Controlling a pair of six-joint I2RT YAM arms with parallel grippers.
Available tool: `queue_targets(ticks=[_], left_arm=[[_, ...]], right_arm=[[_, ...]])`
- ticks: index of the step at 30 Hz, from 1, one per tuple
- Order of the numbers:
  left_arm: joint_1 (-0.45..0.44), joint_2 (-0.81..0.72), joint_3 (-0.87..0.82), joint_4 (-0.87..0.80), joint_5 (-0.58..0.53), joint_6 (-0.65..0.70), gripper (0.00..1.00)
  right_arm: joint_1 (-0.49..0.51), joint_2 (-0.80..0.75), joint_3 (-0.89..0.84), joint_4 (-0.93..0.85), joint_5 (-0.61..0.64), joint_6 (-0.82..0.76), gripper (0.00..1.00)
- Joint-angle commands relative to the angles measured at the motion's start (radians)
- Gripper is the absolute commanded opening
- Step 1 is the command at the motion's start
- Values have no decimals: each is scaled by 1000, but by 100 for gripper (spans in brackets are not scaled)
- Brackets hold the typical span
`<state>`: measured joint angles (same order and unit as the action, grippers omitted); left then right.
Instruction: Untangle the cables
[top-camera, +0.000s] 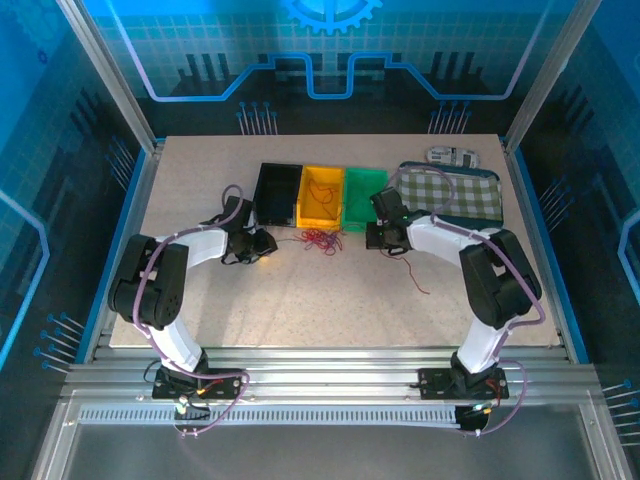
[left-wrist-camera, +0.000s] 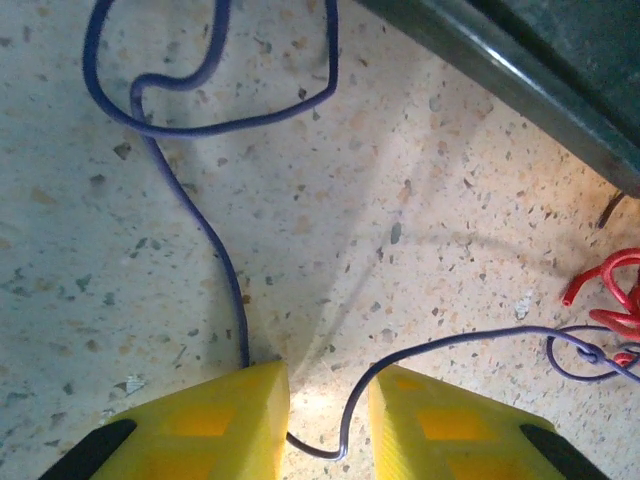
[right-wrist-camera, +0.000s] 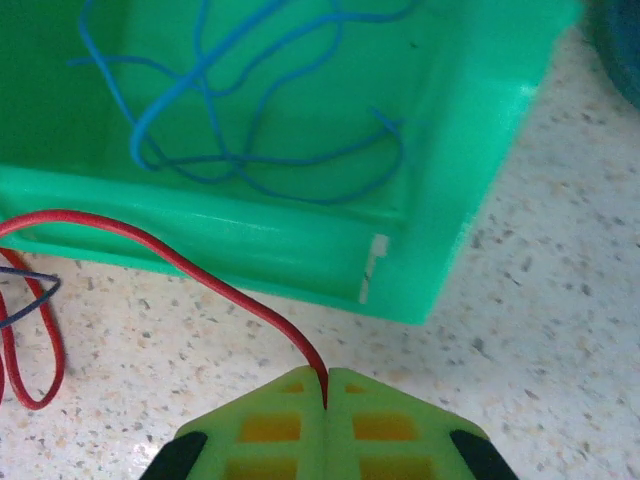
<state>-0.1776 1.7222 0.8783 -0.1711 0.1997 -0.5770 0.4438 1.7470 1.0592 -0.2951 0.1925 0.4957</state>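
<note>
On your left, the left gripper (left-wrist-camera: 328, 400) is released. Its yellow fingers stand apart, and a bend of the dark blue wire (left-wrist-camera: 215, 240) lies loose in the gap, not pinched. If this is the strand you want, close on that bend low against the table (top-camera: 330, 310) before you lift.

The wire runs right into the red tangle (left-wrist-camera: 610, 290) and loops there, so I judge a slow pull to the left will free it better than a jerk. The black bin (left-wrist-camera: 520, 70) has its wall just ahead and to the right of this gripper. Your free room is the bare table toward the near edge and the left.

The tangle itself lies on the table just in front of the yellow bin (top-camera: 321, 195), between your two arms.

On your right, the right gripper (right-wrist-camera: 325, 380) is clenched on a red wire (right-wrist-camera: 200, 265), gripped at the very fingertips. That hold looks thin, so draw gently or it may slip.

The wire arcs left along the foot of the green bin (right-wrist-camera: 440, 200), which has blue wires (right-wrist-camera: 250, 170) lying loose inside. The bin wall is close ahead and a checked pouch (top-camera: 450, 190) sits beyond it to the right. Retreat toward yourself, where the table is bare.
</note>
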Motion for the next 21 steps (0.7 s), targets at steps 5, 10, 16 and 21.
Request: queue_targets(ticks=[5, 10, 16, 21], left_arm=[[-3, -53, -45, 158, 303, 87, 50], [-77, -26, 53, 106, 378, 176, 66], [-162, 80, 189, 28, 163, 181, 74], [-165, 139, 292, -122, 18, 143, 70]], right_arm=[[14, -4, 11, 49, -51, -21, 0], [47, 28, 45, 56, -79, -59, 0], [61, 34, 56, 63, -107, -69, 0], [60, 14, 46, 59, -104, -85, 0]])
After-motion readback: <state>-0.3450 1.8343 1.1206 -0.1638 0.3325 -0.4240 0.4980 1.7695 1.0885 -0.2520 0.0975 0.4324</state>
